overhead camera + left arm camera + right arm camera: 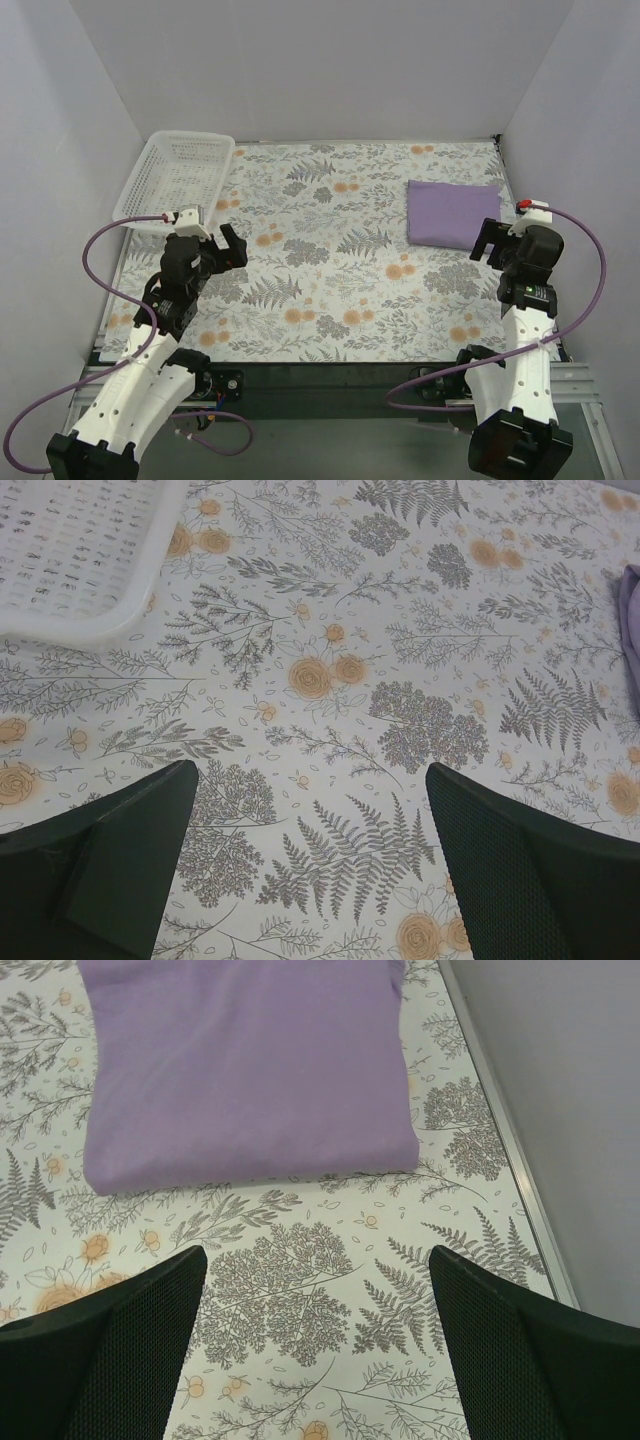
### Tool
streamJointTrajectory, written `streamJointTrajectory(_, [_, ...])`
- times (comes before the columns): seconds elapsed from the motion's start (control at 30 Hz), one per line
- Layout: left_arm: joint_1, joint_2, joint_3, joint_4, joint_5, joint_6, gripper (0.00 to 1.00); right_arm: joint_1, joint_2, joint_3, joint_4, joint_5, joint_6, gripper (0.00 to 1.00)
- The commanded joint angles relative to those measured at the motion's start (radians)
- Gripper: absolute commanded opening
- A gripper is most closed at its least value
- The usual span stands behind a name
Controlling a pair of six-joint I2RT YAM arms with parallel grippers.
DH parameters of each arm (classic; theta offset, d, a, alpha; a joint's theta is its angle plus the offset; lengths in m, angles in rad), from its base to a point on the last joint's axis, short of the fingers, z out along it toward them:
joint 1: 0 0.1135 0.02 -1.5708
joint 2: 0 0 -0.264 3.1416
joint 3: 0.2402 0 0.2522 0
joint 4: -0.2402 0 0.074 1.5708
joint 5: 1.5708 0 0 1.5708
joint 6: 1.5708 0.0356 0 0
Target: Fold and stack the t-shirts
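Here we see the white lattice basket (133,180) at the upper left of the top view, only its own mesh floor showing inside. The folded lavender t-shirt (452,213) lies flat on the floral tabletop (330,270) at the upper right, well apart from the basket. The left fingers (120,850) and the right fingers (520,1350) are spread wide, gripping nothing.

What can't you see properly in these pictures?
- Purple t-shirt: right wrist view, far end cut off by the top edge; left wrist view shows only a sliver.
- Its inner folds: every view, hidden under its own top layer.
- White basket: left wrist view, only one corner fits in frame.
- Left claw and right claw: wrist views, fingers cut off by the bottom edge.
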Motion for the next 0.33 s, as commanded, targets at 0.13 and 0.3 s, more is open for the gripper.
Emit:
streamJointTrajectory(0.13, [0.004, -0.016, -0.002, 0.018, 0.013, 0.026, 0.98, -0.003, -0.010, 0.008, 0.070, 0.062, 0.031, 0.98])
streamJointTrajectory(0.3, [0.004, -0.013, -0.002, 0.021, 0.029, 0.031, 0.98, -0.003, -0.003, 0.020, 0.072, 0.015, -0.081, 0.98])
